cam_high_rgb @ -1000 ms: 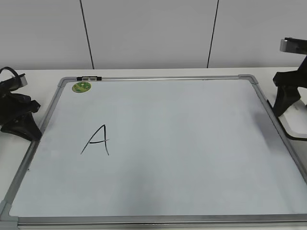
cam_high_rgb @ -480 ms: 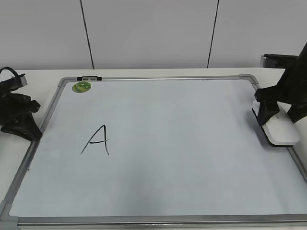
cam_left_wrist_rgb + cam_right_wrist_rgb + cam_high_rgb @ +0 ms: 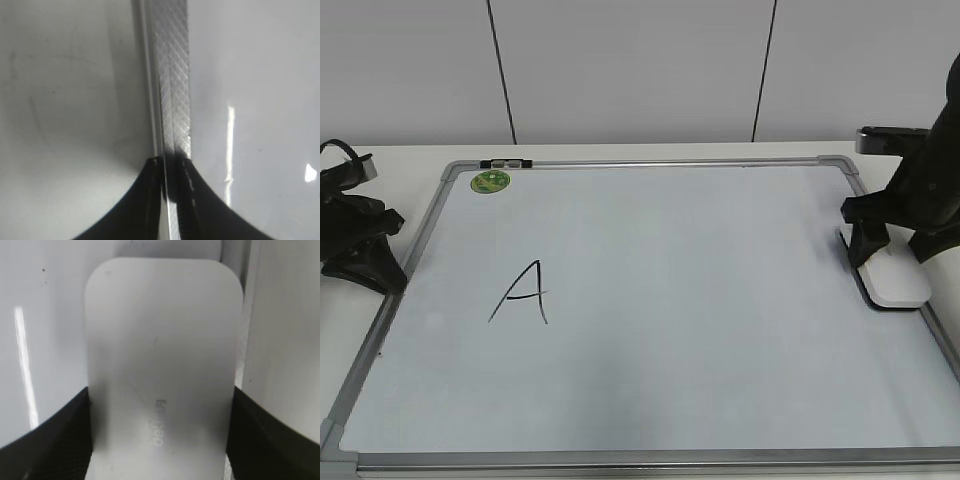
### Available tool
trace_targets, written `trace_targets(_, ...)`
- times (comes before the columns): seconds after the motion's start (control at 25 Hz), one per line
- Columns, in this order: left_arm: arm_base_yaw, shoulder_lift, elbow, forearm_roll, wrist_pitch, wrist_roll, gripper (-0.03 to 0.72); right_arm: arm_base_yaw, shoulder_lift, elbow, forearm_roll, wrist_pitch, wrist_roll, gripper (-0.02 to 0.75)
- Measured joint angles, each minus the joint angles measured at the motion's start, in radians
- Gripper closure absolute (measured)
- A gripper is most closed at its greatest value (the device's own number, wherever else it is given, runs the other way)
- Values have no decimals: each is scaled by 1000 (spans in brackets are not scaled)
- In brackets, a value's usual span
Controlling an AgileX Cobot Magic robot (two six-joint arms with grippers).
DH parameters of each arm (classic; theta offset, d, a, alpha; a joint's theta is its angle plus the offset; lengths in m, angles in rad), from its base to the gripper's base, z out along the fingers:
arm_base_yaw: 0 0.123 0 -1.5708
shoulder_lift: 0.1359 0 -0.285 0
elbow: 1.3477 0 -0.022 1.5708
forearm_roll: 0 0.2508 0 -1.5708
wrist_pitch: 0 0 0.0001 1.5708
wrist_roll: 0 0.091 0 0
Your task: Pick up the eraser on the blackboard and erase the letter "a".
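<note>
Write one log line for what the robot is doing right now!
right claw: shut on eraser | eraser: at blackboard's right edge | left claw: beside left frame, holding nothing | writing: only capital "A" visible

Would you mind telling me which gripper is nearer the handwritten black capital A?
Left. The left gripper sits just outside the board's left frame, beside the black capital A; the right gripper clamps the white plastic eraser at the far right edge.

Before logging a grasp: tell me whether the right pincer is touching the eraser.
Touching. In the right wrist view the right pincer has a dark finger pressed against each long edge of the eraser, no gap showing.
</note>
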Motion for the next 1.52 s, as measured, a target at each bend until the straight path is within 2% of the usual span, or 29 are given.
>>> trace_targets(0.76, 0, 0, 0, 0, 0, 0, 635, 0, 0, 0, -2, -45, 6, 189)
trace_targets(0.96, 0, 0, 0, 0, 0, 0, 634, 0, 0, -4, -4, -50, 6, 141)
trace_targets(1.28, 0, 0, 0, 0, -2, 0, 631, 0, 0, -31, -9, -43, 8, 130)
trace_targets(1.4, 0, 0, 0, 0, -2, 0, 618, 0, 0, -83, -20, 14, 8, 131)
trace_targets(1.52, 0, 0, 0, 0, -4, 0, 566, 0, 0, -126, -29, 60, 8, 132)
